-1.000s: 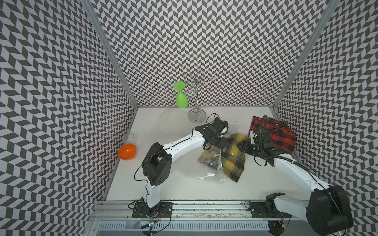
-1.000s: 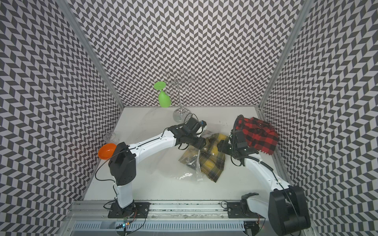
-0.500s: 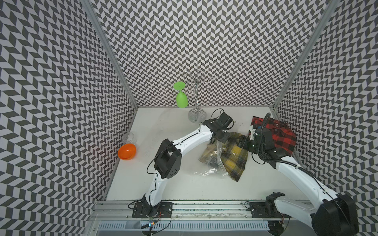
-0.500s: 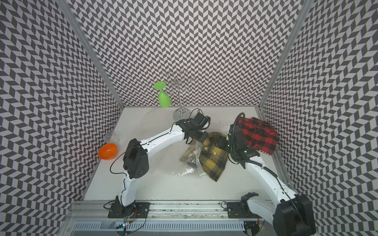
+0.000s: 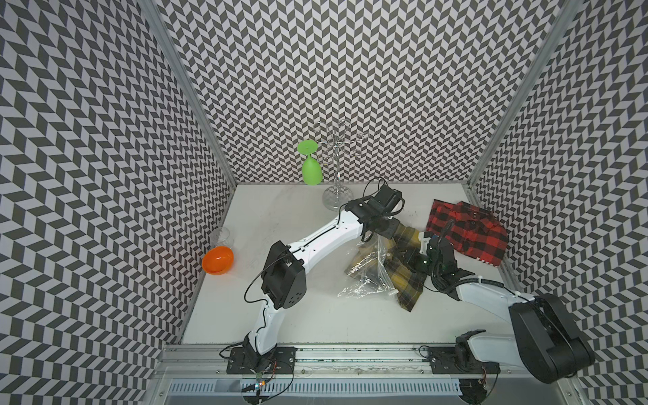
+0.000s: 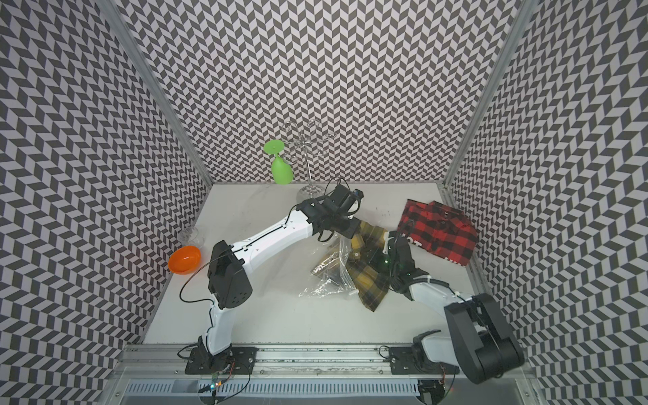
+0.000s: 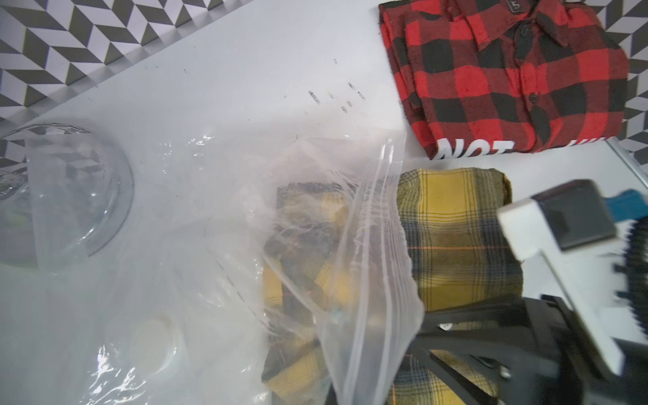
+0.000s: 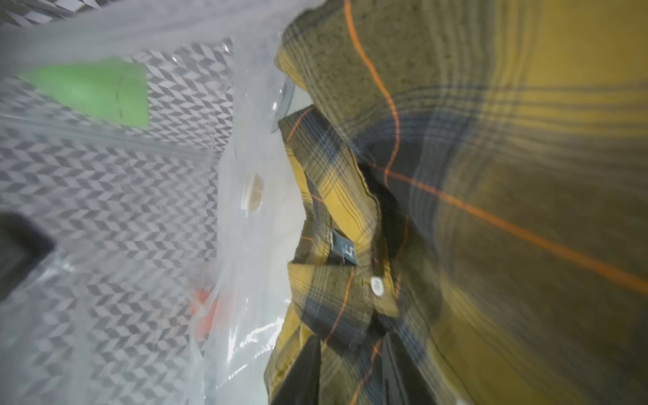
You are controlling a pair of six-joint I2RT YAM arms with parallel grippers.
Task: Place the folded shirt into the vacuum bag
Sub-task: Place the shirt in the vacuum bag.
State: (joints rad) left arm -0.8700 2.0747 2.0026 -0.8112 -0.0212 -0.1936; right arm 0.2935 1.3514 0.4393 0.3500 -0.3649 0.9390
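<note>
Shirt (image 5: 403, 289), the yellow plaid one, lies half inside the bag (image 5: 354, 289). Its collar end is past the bag's mouth and its tail end is outside, so its long axis points out of the mouth toward my right arm. My left jaws are pinched shut on the mouth's upper lip, lifting it. My right jaws rest on the tail, but I cannot tell whether they grip.

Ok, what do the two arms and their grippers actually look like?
The left arm and right arm are alike: white moulded links between bulky black joint housings, with thin black cables looping alongside. The left gripper and right gripper are all black. The right wrist carries a white-framed black camera block with a blue connector.
</note>
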